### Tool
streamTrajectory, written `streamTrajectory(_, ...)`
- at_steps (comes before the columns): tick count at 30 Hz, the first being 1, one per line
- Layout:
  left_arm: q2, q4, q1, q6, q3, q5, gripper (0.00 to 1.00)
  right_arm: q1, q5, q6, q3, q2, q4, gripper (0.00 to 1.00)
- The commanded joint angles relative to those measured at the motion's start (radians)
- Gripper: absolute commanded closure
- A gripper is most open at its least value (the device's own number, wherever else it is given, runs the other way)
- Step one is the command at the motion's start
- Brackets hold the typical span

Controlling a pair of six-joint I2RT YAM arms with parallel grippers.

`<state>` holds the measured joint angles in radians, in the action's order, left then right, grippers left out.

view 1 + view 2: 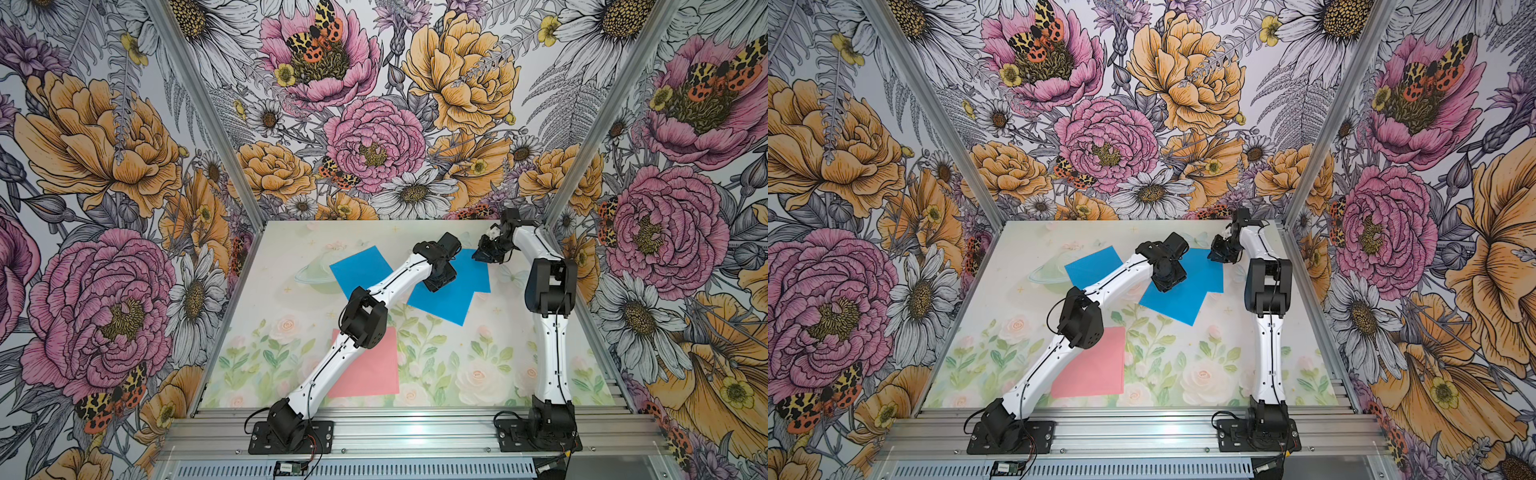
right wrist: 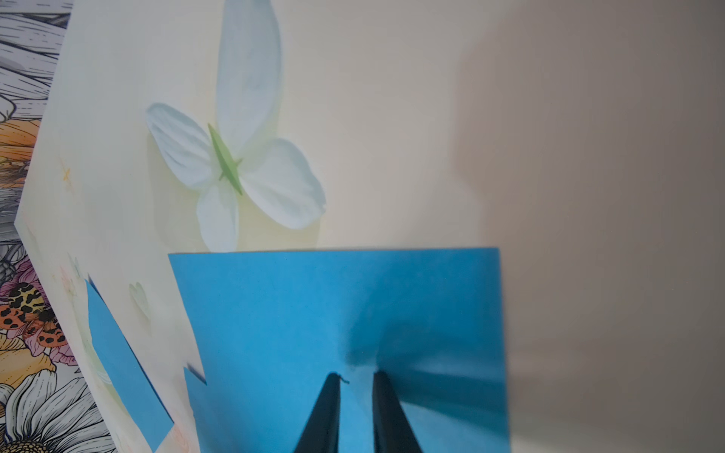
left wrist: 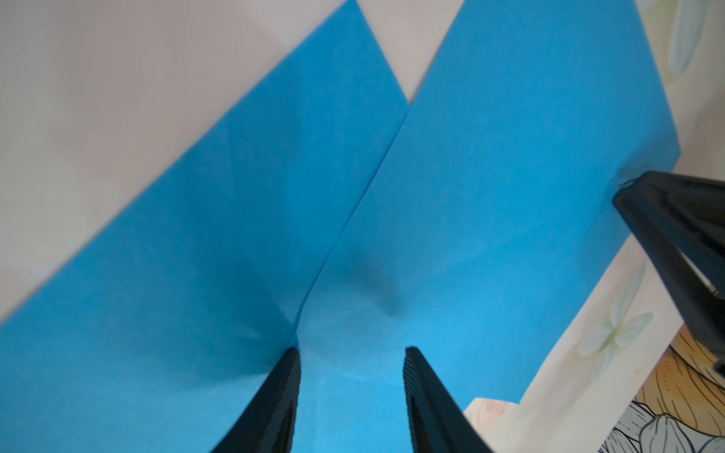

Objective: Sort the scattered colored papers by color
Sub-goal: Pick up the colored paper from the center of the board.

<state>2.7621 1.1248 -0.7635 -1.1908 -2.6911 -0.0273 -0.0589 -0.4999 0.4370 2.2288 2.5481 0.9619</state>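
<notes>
Pink paper [image 1: 370, 365] lies flat near the front of the floral table [image 1: 457, 374], well apart from both grippers, with my left arm [image 1: 361, 316] crossing above one corner; whether more sheets lie under it I cannot tell. Further back I see three blue sheets: the far-left blue paper [image 1: 359, 270] is partly hidden by that arm, while the middle blue paper [image 1: 440, 305] and the far-right blue paper [image 1: 473, 272] overlap. The left gripper [image 3: 351, 349] has its jaws apart, gripping nothing, tips down right at the seam between those two. The right gripper [image 2: 355, 374] shows only a narrow gap, tips on the far-right blue paper near its edge, nothing clamped that I can make out
</notes>
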Motion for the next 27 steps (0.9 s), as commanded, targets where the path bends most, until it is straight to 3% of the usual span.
streamTrajectory(1,0.112,0.024,-0.042,-0.066,0.048,-0.064,0.53,0.003,-0.002,0.014,-0.029,0.008,0.037,0.81)
streamTrajectory(7,0.069,-0.012,-0.051,-0.137,0.123,-0.009,0.5,0.002,-0.009,0.016,-0.029,0.008,0.037,0.81)
streamTrajectory(14,0.086,-0.023,-0.067,-0.249,0.11,0.032,0.49,-0.006,-0.017,0.017,-0.032,0.004,0.035,0.81)
streamTrajectory(20,0.074,-0.041,-0.084,-0.272,0.109,0.119,0.47,-0.013,-0.024,0.019,-0.04,-0.001,0.034,0.81)
streamTrajectory(27,0.11,-0.104,-0.091,-0.25,0.094,0.084,0.44,-0.025,-0.029,0.02,-0.047,-0.002,0.032,0.81)
